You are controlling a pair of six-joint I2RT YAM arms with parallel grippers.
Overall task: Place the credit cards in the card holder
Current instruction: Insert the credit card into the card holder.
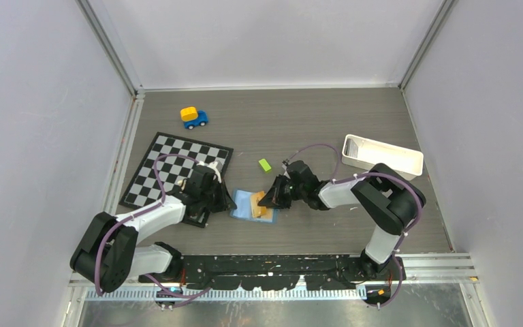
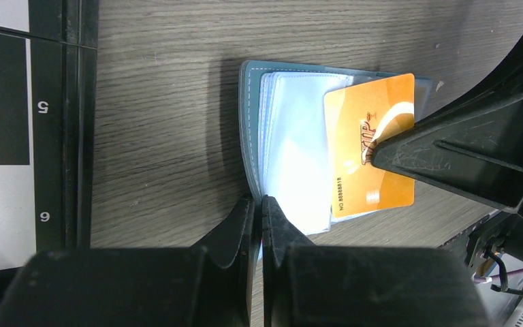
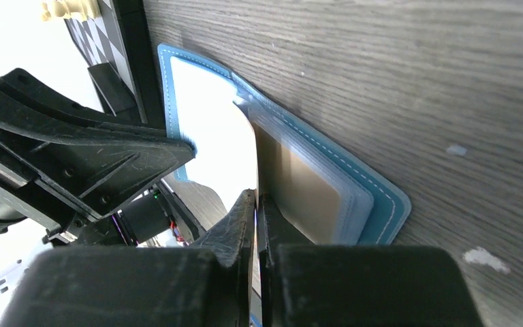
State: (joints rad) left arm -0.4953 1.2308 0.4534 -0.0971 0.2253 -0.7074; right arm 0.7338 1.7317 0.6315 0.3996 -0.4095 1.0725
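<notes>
Two arms, left arm and right arm, meet at the open card holder.
From above, both reach low and inward; the holder lies on the table beside the chessboard. Left wrist: left fingers pressed together, pinching the holder's blue edge, gold card across it. Right wrist: right fingers closed on that card's edge.

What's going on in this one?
The card holder lies open on the table. The left pincer is shut on one edge of it. The right pincer, also shut, grips a gold card laid across the open pockets. Whether the card has entered a slot cannot be told.
</notes>
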